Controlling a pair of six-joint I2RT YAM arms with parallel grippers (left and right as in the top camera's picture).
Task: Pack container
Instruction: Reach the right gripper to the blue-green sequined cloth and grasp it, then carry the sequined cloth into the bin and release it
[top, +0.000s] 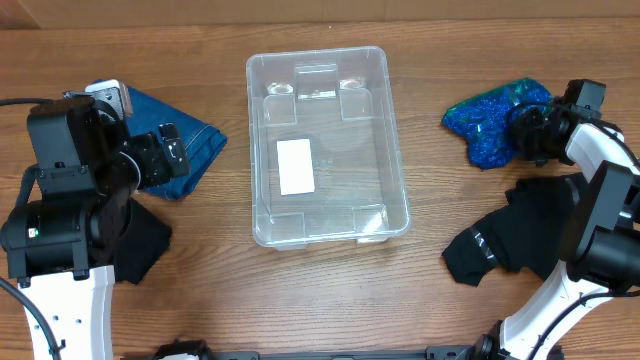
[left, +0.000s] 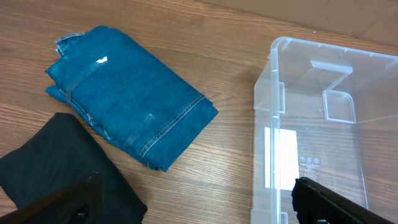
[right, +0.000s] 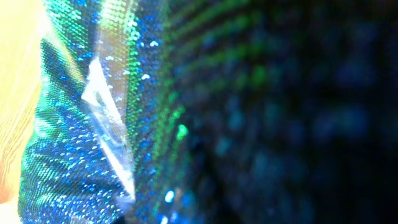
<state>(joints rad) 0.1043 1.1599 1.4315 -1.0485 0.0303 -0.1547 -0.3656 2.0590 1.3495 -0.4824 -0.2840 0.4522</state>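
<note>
Nothing packed yet: container (top: 345, 180) sits empty at centre tabletop (top: 330, 300); your right jaws are buried in the blue sequin fabric (top: 490, 115), can't tell if clenched, so gather a deep fold before lifting; left jaws released

**Hidden, cropped and blurred parts**

The right wrist view is filled by sequined fabric (right: 93, 124), blurred and lost in darkness at right. Overhead, the finger ends of the right tool (top: 520, 132) are lost against that fabric, so its jaws cannot be judged. In the left wrist view the container (left: 273, 112) is cut off by the right and near edges, the black cloth (left: 50, 168) by the near-left corner, and the print on the label (left: 280, 158) is too small to be read.
</note>
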